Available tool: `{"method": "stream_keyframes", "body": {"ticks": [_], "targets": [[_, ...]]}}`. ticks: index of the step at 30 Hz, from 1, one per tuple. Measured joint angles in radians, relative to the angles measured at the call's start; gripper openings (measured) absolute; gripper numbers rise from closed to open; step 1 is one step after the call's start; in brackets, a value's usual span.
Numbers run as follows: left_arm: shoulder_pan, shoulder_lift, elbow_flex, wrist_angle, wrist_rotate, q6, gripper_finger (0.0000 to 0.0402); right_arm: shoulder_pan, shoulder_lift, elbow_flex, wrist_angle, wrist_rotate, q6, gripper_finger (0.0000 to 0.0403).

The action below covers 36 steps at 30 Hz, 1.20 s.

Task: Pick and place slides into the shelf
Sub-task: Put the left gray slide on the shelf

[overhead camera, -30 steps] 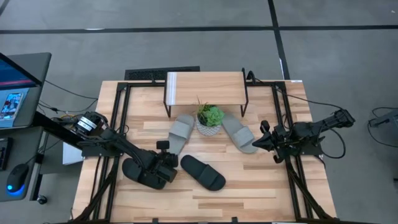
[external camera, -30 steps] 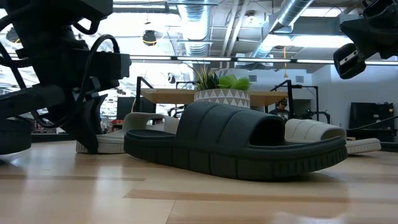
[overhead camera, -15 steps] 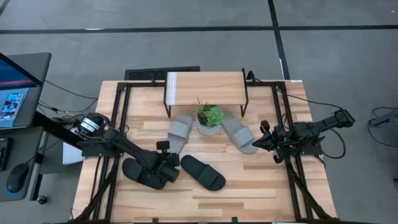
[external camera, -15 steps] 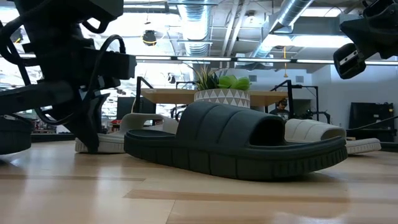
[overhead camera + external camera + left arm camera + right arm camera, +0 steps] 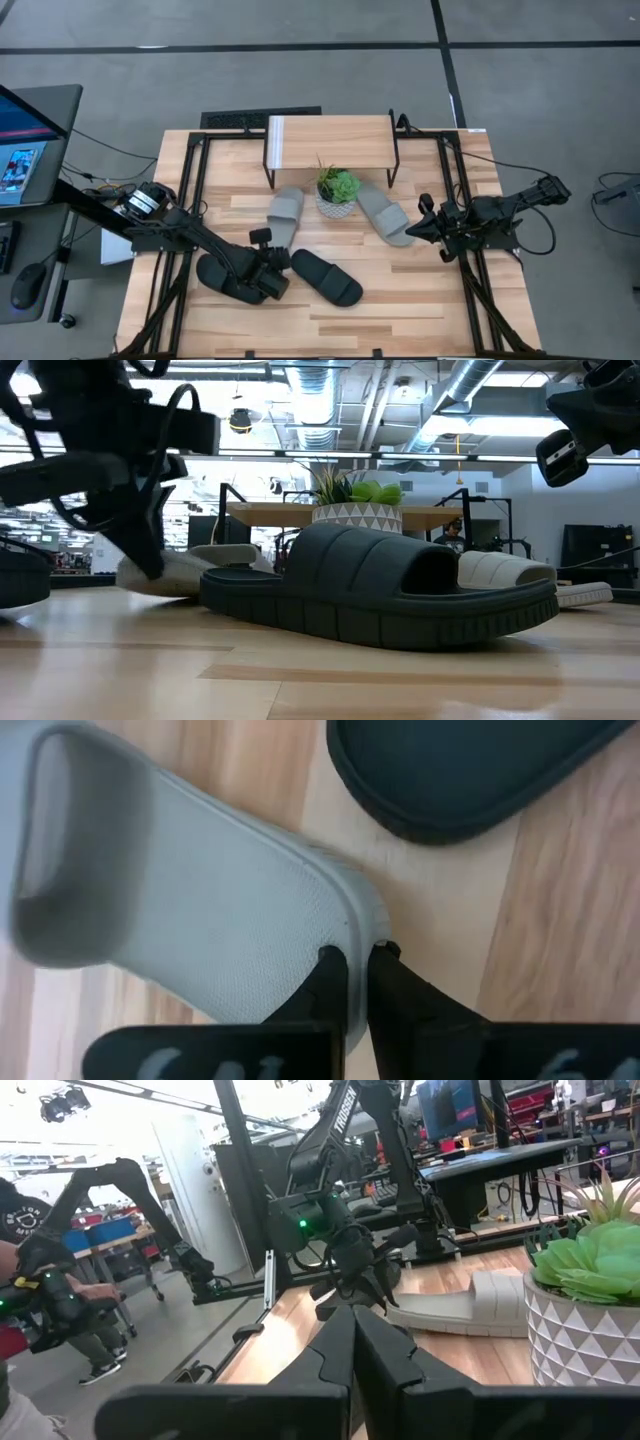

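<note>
My left gripper (image 5: 270, 247) is shut on the near end of a light grey slide (image 5: 283, 213), which lies near-left of a potted plant (image 5: 338, 190). In the low view this slide (image 5: 195, 568) sits tilted behind my left gripper (image 5: 148, 555). The second grey slide (image 5: 386, 213) lies flat, right of the plant. One black slide (image 5: 326, 277) rests on its sole near the table's middle. The other black slide (image 5: 225, 278) lies partly under my left arm. The shelf (image 5: 330, 143) stands on its thin legs at the far edge. My right gripper (image 5: 418, 229) hovers shut at the right. My left gripper pinches the grey slide's heel rim (image 5: 340, 925) between its two fingers, one finger (image 5: 328, 970) on the footbed side and the other (image 5: 390, 970) on the outer sole side. The fingers come slanting down from the table's near side. The slide is tilted, its heel end raised off the table.
The potted plant stands between the two grey slides, just in front of the shelf's opening. The black slide lies close to the right of my left gripper. Black frame rails (image 5: 195, 200) run along both sides of the table. People and benches show in the room beyond.
My left gripper has risen, staying shut on the grey slide's heel. The slide, which lay flat on the table, now has that end lifted, is tipped, and has shifted slightly toward the table's left. My right arm has kept still.
</note>
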Motion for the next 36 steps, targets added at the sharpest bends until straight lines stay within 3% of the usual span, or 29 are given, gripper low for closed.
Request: {"method": "stream_keyframes", "body": {"ticks": [21, 36], "targets": [[-0.096, 0.026, 0.214, -0.274, -0.042, -0.115, 0.0002, 0.000, 0.000, 0.000, -0.002, 0.000, 0.000, 0.0000], [-0.204, 0.257, 0.616, -0.675, -0.026, -0.261, 0.0000, 0.000, 0.020, 0.000, -0.083, 0.000, 0.000, 0.0000]]}}
